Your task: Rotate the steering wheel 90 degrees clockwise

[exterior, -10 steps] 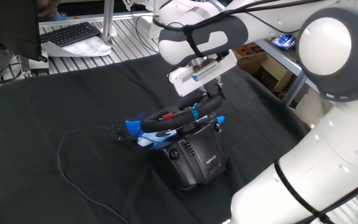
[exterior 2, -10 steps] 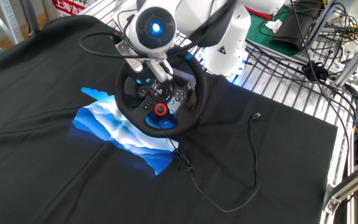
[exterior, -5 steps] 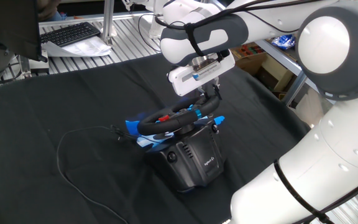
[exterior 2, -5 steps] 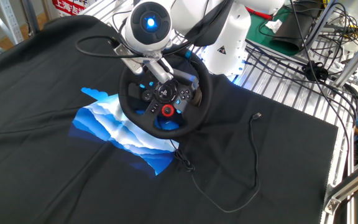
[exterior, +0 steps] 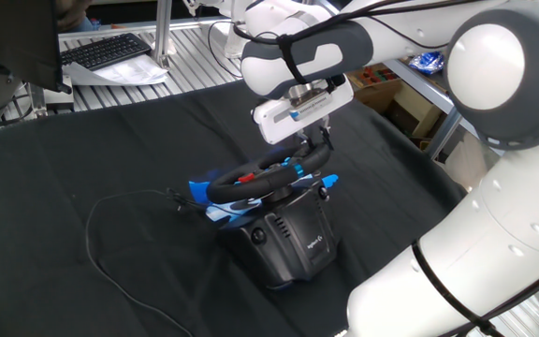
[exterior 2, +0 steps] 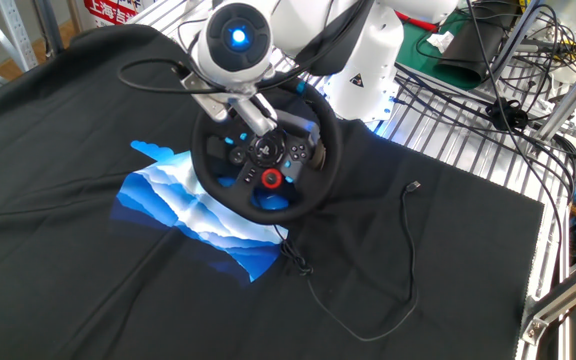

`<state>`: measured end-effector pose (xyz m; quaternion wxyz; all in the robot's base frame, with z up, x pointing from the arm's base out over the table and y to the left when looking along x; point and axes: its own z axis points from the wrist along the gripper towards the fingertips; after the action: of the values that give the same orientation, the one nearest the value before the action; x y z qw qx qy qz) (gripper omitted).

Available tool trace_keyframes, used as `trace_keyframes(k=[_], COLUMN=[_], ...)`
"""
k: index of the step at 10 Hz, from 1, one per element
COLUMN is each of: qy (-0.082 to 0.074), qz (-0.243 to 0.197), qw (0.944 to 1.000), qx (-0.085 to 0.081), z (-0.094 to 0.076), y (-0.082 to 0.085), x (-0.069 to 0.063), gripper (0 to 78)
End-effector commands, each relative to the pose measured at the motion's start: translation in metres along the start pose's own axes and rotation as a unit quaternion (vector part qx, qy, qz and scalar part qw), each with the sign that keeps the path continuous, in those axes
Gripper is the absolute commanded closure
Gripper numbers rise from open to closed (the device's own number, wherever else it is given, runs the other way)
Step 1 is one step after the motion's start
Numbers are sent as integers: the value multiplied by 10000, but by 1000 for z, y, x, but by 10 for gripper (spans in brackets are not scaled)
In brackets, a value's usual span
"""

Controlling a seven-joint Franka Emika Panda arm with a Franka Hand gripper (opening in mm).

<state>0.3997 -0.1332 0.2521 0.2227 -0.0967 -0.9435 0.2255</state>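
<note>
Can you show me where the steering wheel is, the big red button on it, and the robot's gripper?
steering wheel (exterior 2: 320, 176): the other fixed view, right side of the black rim.
red button (exterior 2: 271, 179): the other fixed view, its centre.
gripper (exterior: 318, 147): one fixed view, between the fingertips.

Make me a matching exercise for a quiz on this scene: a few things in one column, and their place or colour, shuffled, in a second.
Things:
1. steering wheel
2. base
3. keyboard
4. loose cable

Places or colours:
A. on the metal bench beyond the black cloth
B. black box with a white logo, under the wheel
C. trailing across the black cloth
D. black rim, with the gripper at its edge

Pairs: 1-D, 2-B, 3-A, 4-C
</note>
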Motion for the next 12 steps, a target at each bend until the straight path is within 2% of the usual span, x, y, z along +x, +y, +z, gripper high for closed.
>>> trace_keyframes(k=[1, 12], qy=[17, 5], qz=[-75, -200], qw=[9999, 9997], qx=[-89, -139], z=[3, 7], y=[9, 13], x=[-3, -7], gripper=[764, 764])
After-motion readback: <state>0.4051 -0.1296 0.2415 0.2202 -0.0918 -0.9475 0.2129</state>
